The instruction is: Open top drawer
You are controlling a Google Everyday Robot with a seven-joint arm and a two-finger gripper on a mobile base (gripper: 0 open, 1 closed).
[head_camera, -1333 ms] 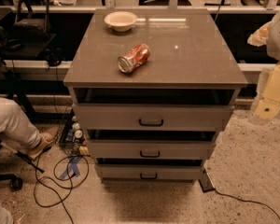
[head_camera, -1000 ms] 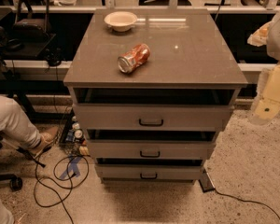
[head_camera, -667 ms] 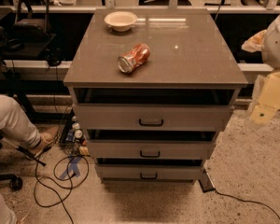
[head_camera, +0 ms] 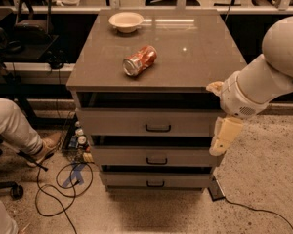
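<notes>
Camera view: my pincer (head_camera: 219, 145) hangs at the right end of the top drawer (head_camera: 117, 122).
The pincer is spread, but I cannot tell whether it touches the top drawer. The drawer's black handle (head_camera: 157, 127) sits well left of the pincer. Above the top drawer, the surface (head_camera: 200, 67) carries 1 tipped red can (head_camera: 139, 60) and 1 white bowl (head_camera: 126, 21).
</notes>
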